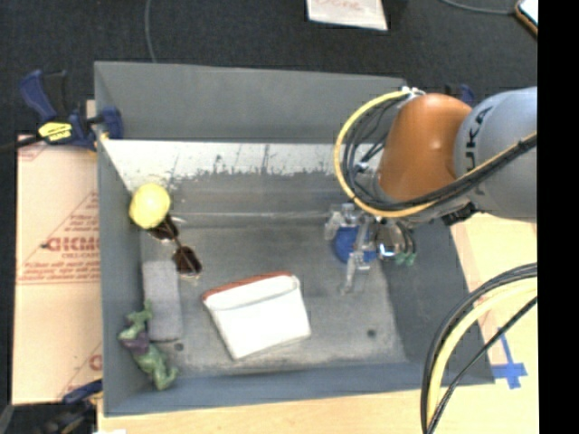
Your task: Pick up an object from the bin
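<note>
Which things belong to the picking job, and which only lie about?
Job: gripper, small blue thing at it, grey bin.
Lying about: yellow ball, dark sunglasses, grey block, green toy, white box.

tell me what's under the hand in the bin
A small blue thing shows right at the hand, above the bare grey floor of the bin. The orange cover hides whatever lies beneath the wrist.
</note>
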Controlling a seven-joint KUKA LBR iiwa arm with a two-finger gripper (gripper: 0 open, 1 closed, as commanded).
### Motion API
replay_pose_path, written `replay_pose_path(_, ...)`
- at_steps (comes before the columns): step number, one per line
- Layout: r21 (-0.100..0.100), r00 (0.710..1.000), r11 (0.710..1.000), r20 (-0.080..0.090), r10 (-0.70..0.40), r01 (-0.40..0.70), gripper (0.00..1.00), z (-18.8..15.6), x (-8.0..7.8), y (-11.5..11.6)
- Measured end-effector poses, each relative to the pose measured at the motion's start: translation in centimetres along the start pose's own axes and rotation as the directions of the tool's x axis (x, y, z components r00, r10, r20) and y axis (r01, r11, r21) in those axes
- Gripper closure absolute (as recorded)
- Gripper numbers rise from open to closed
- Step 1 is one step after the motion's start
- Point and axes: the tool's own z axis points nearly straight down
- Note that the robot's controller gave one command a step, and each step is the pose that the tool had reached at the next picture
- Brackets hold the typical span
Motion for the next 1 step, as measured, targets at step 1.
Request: replay_pose_path(1,0.001,1.000,1.000,0.008,-0.002,0.002,0.00,-0.41,-0.21,-0.01)
